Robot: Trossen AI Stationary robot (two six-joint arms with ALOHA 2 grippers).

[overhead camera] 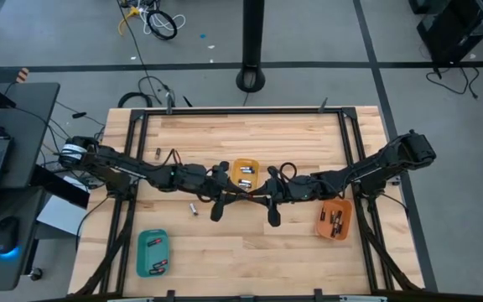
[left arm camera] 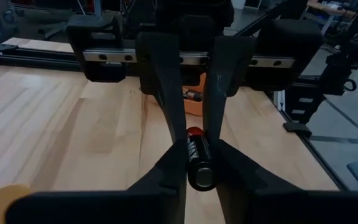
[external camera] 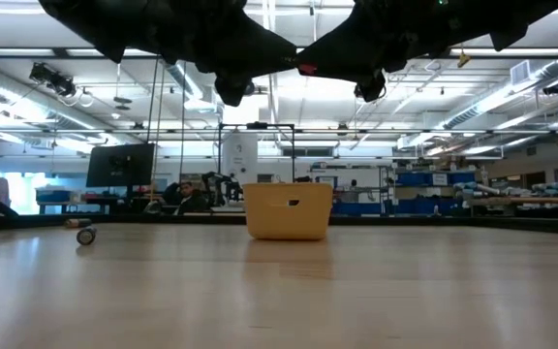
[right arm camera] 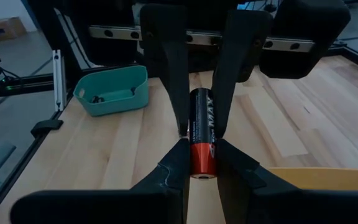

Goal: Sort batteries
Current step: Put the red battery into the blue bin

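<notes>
Over the table's middle, my left gripper (left arm camera: 197, 163) and my right gripper (right arm camera: 202, 149) meet tip to tip, each shut on one end of the same battery (left arm camera: 196, 155). It is black with a red end. In the high view the left gripper (overhead camera: 231, 195) and right gripper (overhead camera: 260, 195) stand just near of the yellow tray (overhead camera: 234, 172). Two loose batteries lie on the wood: one at the far left (overhead camera: 158, 153) (overhead camera: 174, 157) and one nearer (overhead camera: 193, 208). My left gripper pinches the battery's black end (left arm camera: 199, 171) between its two fingers. The fingers come level from the table's left and lie along the battery, which is lifted clear and about level. My right gripper pinches the battery's red end (right arm camera: 202, 160) between its two fingers. These fingers come level from the table's right, also along the battery.
The yellow tray (external camera: 289, 210) stands behind the grippers with batteries in it. The orange tray (overhead camera: 323, 220) sits at the right and the teal tray (overhead camera: 143, 252) near the front left, both holding batteries. A black frame (overhead camera: 241, 111) runs along the far and side edges.
</notes>
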